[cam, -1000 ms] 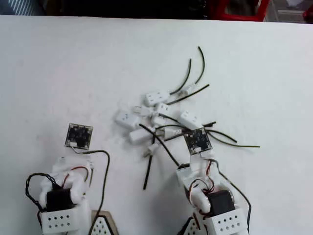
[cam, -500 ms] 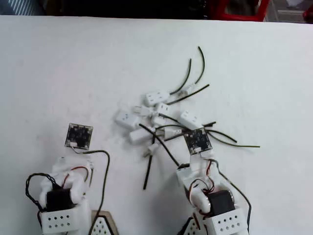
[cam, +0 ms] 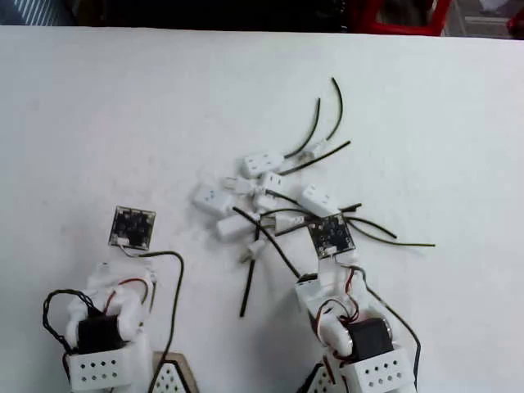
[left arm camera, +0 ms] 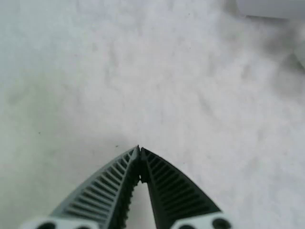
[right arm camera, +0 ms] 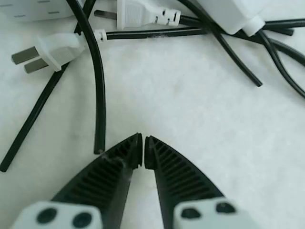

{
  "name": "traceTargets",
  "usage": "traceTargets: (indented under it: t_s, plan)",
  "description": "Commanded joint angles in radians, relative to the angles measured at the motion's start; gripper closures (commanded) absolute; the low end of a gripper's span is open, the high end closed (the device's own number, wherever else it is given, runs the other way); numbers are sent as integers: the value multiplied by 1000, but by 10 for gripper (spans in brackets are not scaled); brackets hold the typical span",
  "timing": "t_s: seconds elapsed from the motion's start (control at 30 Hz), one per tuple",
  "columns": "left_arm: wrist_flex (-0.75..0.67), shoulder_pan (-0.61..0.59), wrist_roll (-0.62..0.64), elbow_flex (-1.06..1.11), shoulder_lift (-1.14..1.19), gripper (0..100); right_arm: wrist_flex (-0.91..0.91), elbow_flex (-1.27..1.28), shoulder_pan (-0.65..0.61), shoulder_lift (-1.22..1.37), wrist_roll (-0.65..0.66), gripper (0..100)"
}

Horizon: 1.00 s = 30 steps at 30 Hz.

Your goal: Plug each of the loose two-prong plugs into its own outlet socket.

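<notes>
The two-prong plugs [cam: 288, 221] and outlet sockets [cam: 263, 164] lie in one loose heap near the middle of the table [cam: 82, 98], a little toward the edge where both arms stand, with their short black cords [cam: 312, 124] crossing one another. None of the plugs appears seated in a socket. The left gripper [left arm camera: 139, 150] hangs over bare table well apart from the heap, fingers pressed together and pinching nothing. The right gripper [right arm camera: 143, 143] is at the near side of the heap, fingers likewise pressed together on nothing, tips just beside the cut end of a cord [right arm camera: 97, 86]. Beyond it lie a plug with bare prongs [right arm camera: 52, 50], a second plug [right arm camera: 140, 13] and a socket block [right arm camera: 228, 14]. Handling assessment: the plugs look like small, light, smooth moulded plastic, likely to slide or pivot if nudged. The cords appear stiff enough to drag neighbouring parts where they overlap. Take hold across the flat sides of the moulded plug body, behind the prongs. Do not grip the prongs or the cord. The sockets also look light, so expect a socket to skid under insertion force unless the other gripper braces it.
</notes>
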Motion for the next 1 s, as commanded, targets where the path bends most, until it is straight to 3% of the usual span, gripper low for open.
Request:
traceTargets:
  t_s: [0.0,0.37,0.77,0.97]
  plan:
    - [5,7,-5,-3,-8,976,7,9,7,-12,-5,981]
    - [-12,-1,-11,-63,-8,976,15,-78,22,-12,0,981]
    - [-63,-31,-5,-72,-8,976,35,-436,242,10,-9,982]
    - [-91,-31,-5,-11,-8,976,102,-710,206,321,-44,981]
